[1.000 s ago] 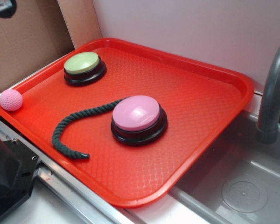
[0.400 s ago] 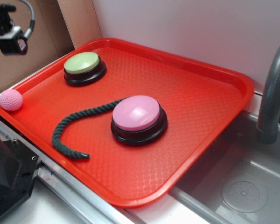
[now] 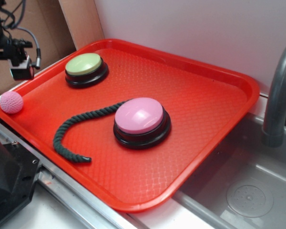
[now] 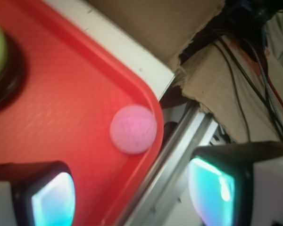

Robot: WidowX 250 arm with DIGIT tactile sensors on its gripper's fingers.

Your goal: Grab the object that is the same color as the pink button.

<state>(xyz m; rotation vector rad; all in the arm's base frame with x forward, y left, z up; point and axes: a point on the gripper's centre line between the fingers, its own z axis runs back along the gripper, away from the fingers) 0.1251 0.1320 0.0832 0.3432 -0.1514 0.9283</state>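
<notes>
The object, a small pink crocheted ball, rests at the left corner of the red tray, against its rim. In the wrist view the ball lies a little ahead of my gripper, whose two fingers stand far apart with nothing between them. In the exterior view the arm hangs above and slightly behind the ball, and only one finger shows. The pink button, a glossy dome on a black base, sits mid-tray.
A green-topped button sits at the tray's back left. A dark green rope curves from the pink button toward the front. A grey sink and faucet are at right. Cardboard and cables stand behind the ball.
The arm has come down from the top-left corner of the exterior view toward the pink ball. The ball, buttons and rope have not moved.
</notes>
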